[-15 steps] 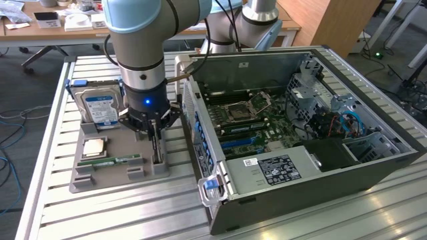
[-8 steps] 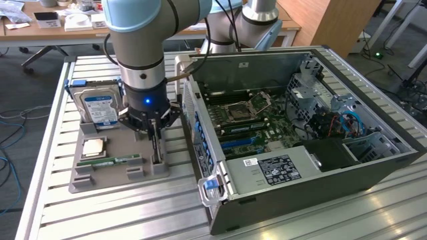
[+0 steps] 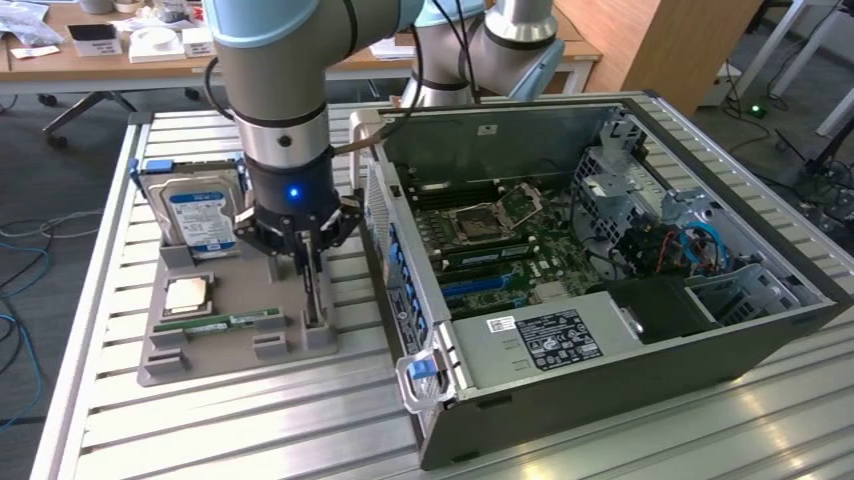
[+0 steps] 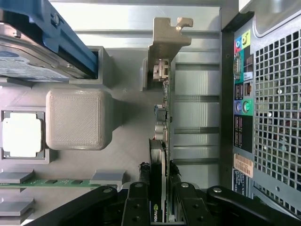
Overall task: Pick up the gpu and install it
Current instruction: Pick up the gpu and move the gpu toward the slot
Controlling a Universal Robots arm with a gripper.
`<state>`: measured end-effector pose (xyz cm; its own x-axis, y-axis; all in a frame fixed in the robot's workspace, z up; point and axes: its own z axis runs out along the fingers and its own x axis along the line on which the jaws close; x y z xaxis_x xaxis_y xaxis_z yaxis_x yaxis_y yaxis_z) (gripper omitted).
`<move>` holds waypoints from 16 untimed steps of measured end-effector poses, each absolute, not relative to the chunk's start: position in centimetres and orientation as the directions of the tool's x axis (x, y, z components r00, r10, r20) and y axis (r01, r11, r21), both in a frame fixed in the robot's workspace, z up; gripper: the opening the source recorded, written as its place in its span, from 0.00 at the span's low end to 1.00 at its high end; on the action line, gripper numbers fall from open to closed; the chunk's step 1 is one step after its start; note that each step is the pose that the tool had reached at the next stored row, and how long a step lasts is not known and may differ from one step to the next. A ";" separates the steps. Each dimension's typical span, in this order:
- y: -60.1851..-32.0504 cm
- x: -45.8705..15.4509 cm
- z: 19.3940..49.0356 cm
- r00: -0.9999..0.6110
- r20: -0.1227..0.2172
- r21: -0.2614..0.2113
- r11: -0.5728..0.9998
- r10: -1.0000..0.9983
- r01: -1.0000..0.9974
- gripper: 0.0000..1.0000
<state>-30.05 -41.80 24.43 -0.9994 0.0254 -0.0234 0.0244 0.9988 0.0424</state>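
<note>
- Gripper [image 3: 307,262] [image 4: 158,170]: we find it pointing straight down over the grey tray [image 3: 227,362] [image 4: 127,141]. Its fingers [image 4: 139,197] are clenched on the gpu, one against each face of the card.
- Gpu [image 3: 310,295] [image 4: 157,155]: a thin dark card standing on edge, upright between the fingers. Its lower end reaches the tray's slot directly beneath the tool. We cannot tell whether it has left the slot.
- Bracket [image 4: 165,44]: a pale metal strip at the end of the card farthest from the fingers.
- Hard drive [image 3: 200,215] [image 4: 33,56]: silver with a blue label, propped up in the tray. It is near the tool on the exterior view's left and not touching it.
- Processor [image 3: 187,293] [image 4: 21,134]: a square chip lying flat in its tray recess, just in front of the hard drive's foot on the exterior view.
- Memory stick [image 3: 220,325] [image 4: 51,182]: narrow and green, standing on its long edge in the tray, beside the tool on the same side.
- Grey block [image 4: 77,117]: a raised part of the tray between the card and the processor.
- Computer case [image 3: 641,370] [image 4: 277,117]: it lies open on the slatted table [image 3: 240,430] just beside the tool, on the exterior view's right. Its perforated rear wall with ports stands between the tool and the motherboard [image 3: 494,240].
- Power supply [image 3: 547,335]: a labelled box inside the case, at its near end.
</note>
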 end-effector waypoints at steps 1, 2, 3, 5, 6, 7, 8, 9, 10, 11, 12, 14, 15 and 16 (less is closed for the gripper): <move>-41.8 -30.0 24.6 -0.999 -0.023 0.042 0.999 0.025 0.024 0.26; -41.8 -30.0 24.8 -0.999 -0.023 0.042 0.999 0.025 0.024 0.26; -41.8 -30.0 25.0 -0.999 -0.023 0.042 0.999 0.025 0.024 0.26; -41.8 -30.0 25.3 -0.999 -0.023 0.042 0.999 0.025 0.024 0.26; -41.8 -30.0 25.5 -0.999 -0.023 0.042 0.999 0.025 0.024 0.26; -41.8 -30.0 25.7 -0.999 -0.023 0.042 0.999 0.025 0.024 0.26; -41.8 -30.0 25.9 -0.999 -0.023 0.042 0.999 0.025 0.024 0.26; -41.8 -30.0 26.2 -0.999 -0.023 0.043 0.999 0.025 0.024 0.26; -41.8 -30.0 26.4 -0.999 -0.023 0.042 0.999 0.025 0.024 0.26; -41.8 -30.0 26.6 -0.999 -0.023 0.042 0.999 0.025 0.024 0.26; -41.8 -30.0 26.8 -0.999 -0.023 0.042 0.999 0.025 0.024 0.26; -41.8 -30.0 27.2 -0.999 -0.023 0.042 0.999 0.025 0.024 0.26; -41.8 -30.0 27.5 -0.999 -0.023 0.043 0.999 0.025 0.024 0.26; -41.8 -30.0 27.7 -0.999 -0.023 0.042 0.999 0.025 0.024 0.26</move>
